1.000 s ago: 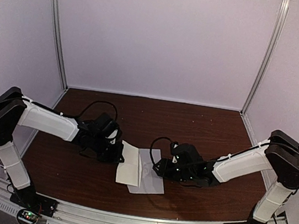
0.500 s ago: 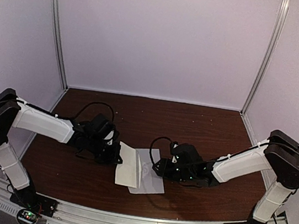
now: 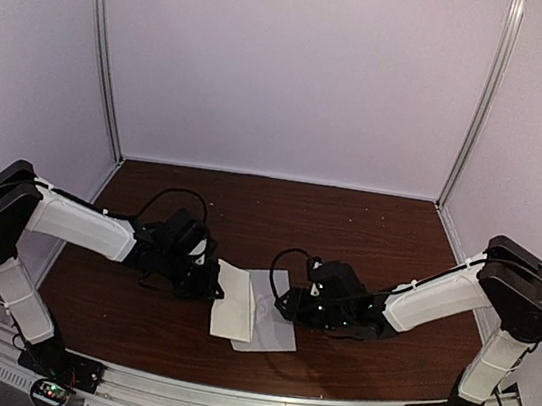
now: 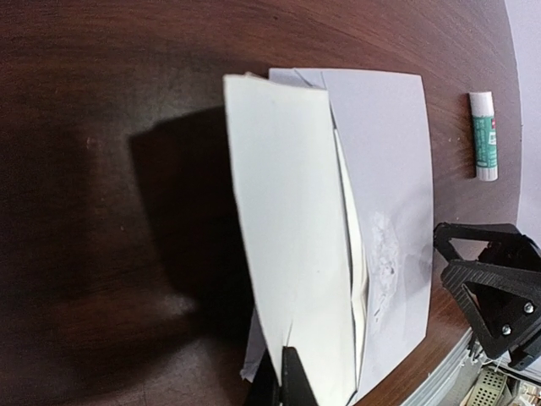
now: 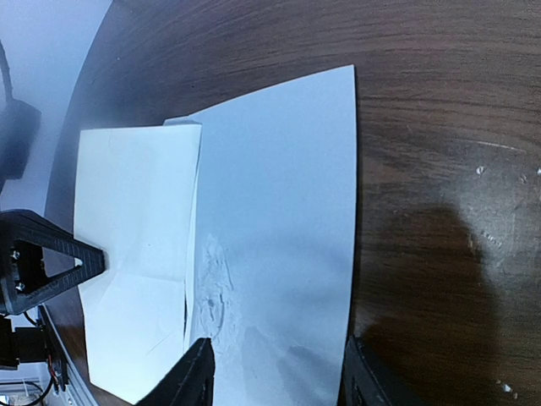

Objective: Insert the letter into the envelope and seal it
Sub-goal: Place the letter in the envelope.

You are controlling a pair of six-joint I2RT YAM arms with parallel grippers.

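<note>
While the left claw (image 4: 283, 382) is pinched together on one edge of the letter (image 4: 287, 228), the sheet is lifted at a tilt. It throws a dark shadow on the tabletop (image 4: 101, 101) on its outer side. The letter is plain white. In the top view it (image 3: 234, 304) sits centre-front of the tabletop (image 3: 279, 214), just off the left claw (image 3: 208, 280).

The letter's far long edge overlaps the envelope (image 4: 385, 161), which is pale grey-lavender and flat on the wood. Cannot tell if that edge is inside the pocket or only lying on top. A thin paper layer shows in the gap between the two along the overlap. The envelope has a crinkled whitish patch (image 4: 382, 249) near the middle.

The right claw (image 5: 277, 372) has its fingers (image 5: 196, 376) apart, one on each side of the envelope's (image 5: 279, 211) near end. Cannot tell if they press on it, and no clamp is visible. From the right wrist view the letter (image 5: 131, 245) lies left of the envelope with their edges overlapping, and the left claw's black frame (image 5: 42, 266) is at the far left.

In the top view the right claw (image 3: 287, 304) is at the envelope's (image 3: 273, 333) right side, facing the left claw across the papers. Both arms are stretched low toward the centre.

A glue stick (image 4: 483, 135), white with a green label, lies on the tabletop beyond the envelope, apart from it.
</note>
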